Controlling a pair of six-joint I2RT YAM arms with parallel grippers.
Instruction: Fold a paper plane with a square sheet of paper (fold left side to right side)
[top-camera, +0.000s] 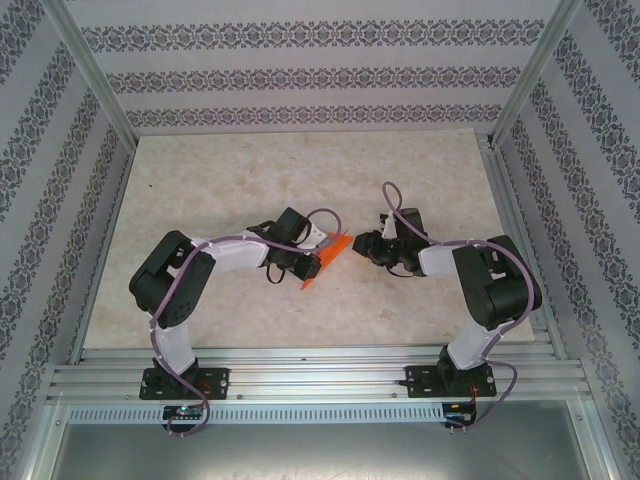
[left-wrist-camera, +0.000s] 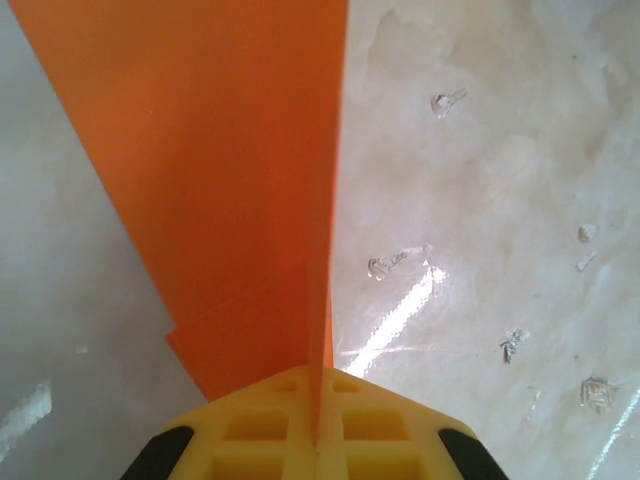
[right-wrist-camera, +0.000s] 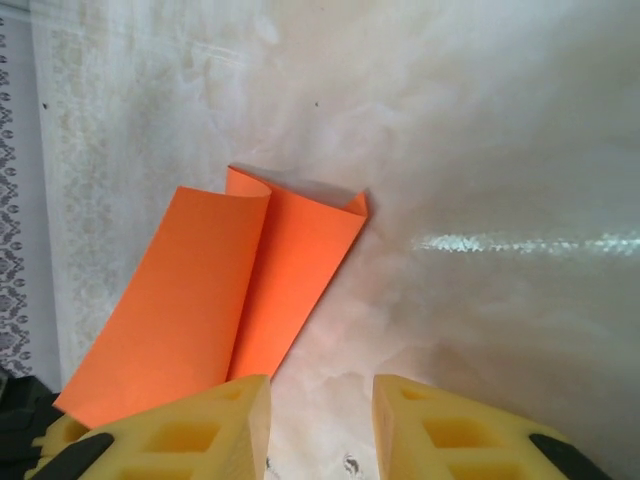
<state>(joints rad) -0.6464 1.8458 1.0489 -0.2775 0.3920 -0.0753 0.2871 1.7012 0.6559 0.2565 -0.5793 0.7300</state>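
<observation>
Left gripper (left-wrist-camera: 318, 405) clenched on the thin bright orange sheet of paper (left-wrist-camera: 220, 170) — partly folded, over the middle of the beige marbled tabletop (top-camera: 250, 180). Right gripper (right-wrist-camera: 320, 405) released, fingers apart — just beside the paper.

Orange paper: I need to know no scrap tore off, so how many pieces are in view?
1: one folded orange sheet near the middle of the table, pinched in the left gripper, the open right gripper beside it. A scrap beneath it would be hidden.

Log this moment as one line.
left hand: shut on thin bright orange paper sheet | right hand: open, sheet just ahead | sheet: folded over, not flat
</observation>
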